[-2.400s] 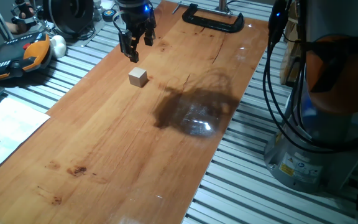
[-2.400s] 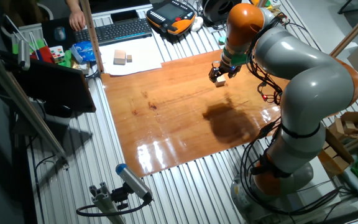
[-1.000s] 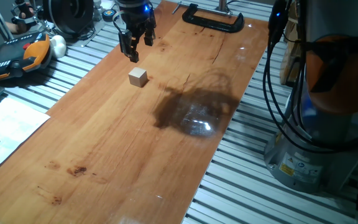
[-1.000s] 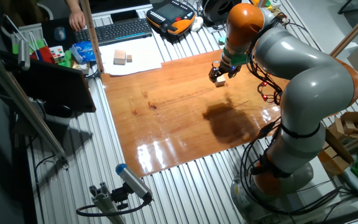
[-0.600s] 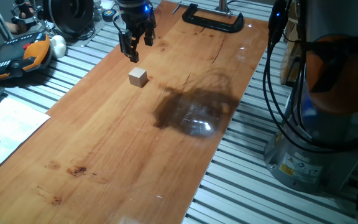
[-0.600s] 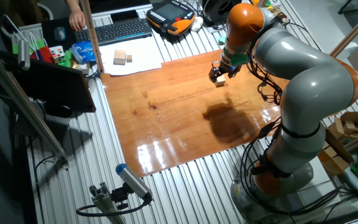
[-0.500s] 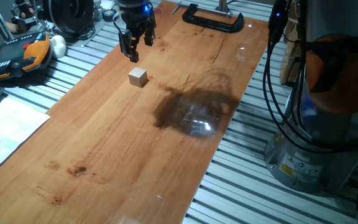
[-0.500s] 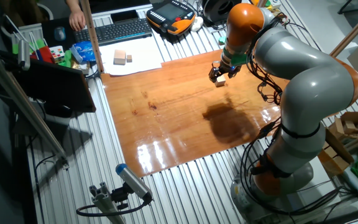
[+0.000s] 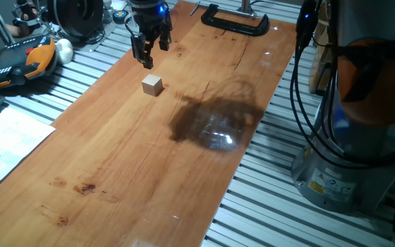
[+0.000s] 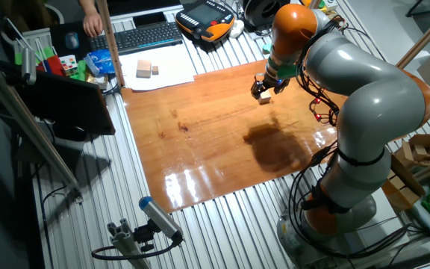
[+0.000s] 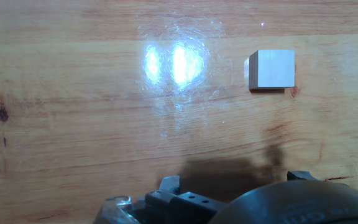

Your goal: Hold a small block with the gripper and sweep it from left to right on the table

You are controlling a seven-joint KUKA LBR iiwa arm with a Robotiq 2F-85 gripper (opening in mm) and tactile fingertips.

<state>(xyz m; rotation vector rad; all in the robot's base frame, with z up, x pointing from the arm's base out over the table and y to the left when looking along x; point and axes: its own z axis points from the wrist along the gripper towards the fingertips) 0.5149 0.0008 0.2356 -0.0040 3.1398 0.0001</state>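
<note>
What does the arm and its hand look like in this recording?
The arm has bulky silver-grey segments with orange joints, and black cables run along it. A green ring sits at the wrist. The hand is small and black, with two short fingers and a blue light on top.

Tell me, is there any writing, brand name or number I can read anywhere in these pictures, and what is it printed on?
None can be read.
Sticker with a yellow warning sign on the robot base: print too small to read.
Keyboard: key legends too small.
Orange and black handheld controller: no legible marking.
Small block and table: no text visible. Gripper: faint lettering, too blurred to read.
</note>
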